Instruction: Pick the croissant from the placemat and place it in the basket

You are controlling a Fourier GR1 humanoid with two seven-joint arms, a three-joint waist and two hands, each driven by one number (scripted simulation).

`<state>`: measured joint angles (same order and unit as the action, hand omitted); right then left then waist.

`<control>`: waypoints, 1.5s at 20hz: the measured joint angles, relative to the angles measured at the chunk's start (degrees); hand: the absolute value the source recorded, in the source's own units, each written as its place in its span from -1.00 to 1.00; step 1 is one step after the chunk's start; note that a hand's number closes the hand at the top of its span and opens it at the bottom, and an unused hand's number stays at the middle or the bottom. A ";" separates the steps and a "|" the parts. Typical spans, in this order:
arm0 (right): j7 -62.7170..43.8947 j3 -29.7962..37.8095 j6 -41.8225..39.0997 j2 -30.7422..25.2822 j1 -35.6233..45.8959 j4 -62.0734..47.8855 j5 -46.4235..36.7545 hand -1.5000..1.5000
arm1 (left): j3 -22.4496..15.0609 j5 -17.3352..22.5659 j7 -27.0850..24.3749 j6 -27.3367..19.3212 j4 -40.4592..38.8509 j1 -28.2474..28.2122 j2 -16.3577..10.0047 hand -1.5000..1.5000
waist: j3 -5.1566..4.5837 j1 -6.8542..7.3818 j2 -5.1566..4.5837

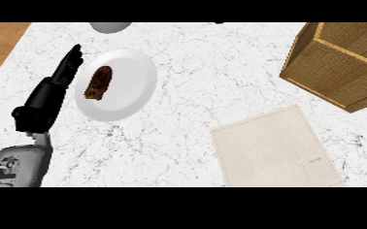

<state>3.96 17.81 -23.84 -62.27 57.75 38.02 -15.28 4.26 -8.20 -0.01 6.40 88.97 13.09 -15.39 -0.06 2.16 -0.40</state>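
Observation:
A brown croissant (99, 83) lies on a white plate (136, 73) at the left of the marble counter. My left hand (52, 94) stands just left of that plate, fingers straight and pointing away from me, holding nothing. A beige placemat (276, 148) lies bare at the lower right. The wicker basket (331, 63) stands tilted at the right edge, partly cut off by the view. My right hand does not show.
A grey rounded object (109, 26) peeks in at the top edge, above the plate. A strip of wooden surface (10, 36) shows at the top left corner beyond the counter's edge.

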 measured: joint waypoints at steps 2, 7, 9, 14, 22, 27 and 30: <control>-2.30 -1.29 -0.44 1.48 3.02 -1.41 -0.82 1.00 | 0.23 0.01 -0.12 0.16 0.20 -0.18 -0.18 0.00 | 0.00 0.00 -0.01; -6.96 -5.12 -2.05 5.39 8.04 -3.16 -3.52 1.00 | 0.57 -0.39 -0.87 -0.19 0.08 -0.69 0.06 0.00 | -0.01 -0.30 0.02; -8.26 -5.96 -3.18 6.44 8.95 -4.29 -4.19 1.00 | 0.95 -0.10 -0.40 0.08 -0.09 -0.05 -0.11 0.00 | 0.00 -0.55 0.05; -10.37 -9.98 -4.46 8.15 10.35 -6.14 -8.44 1.00 | 0.89 -0.60 -0.47 -0.17 -0.61 0.00 0.27 0.00 | 0.02 -0.72 -0.02; -7.29 -17.75 -3.17 7.65 9.74 -7.45 -18.50 1.00 | 0.52 -0.95 0.70 -0.23 1.90 -0.92 0.69 0.00 | 0.06 -0.49 -0.03; -4.47 -17.76 -6.49 7.81 11.29 -10.82 -19.80 -1.00 | 0.90 -1.02 0.20 -0.15 1.52 -1.14 0.84 0.00 | 0.05 -0.76 0.00; -3.57 -16.78 -7.56 8.82 12.02 -12.73 -19.55 -1.00 | 0.91 -1.49 0.14 -0.40 0.91 -0.50 0.99 0.00 | 0.06 -0.84 0.00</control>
<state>0.40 1.04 -31.40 -53.45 69.77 25.29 -34.83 5.17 -9.69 0.13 5.99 89.89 12.59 -14.41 0.01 1.32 -0.41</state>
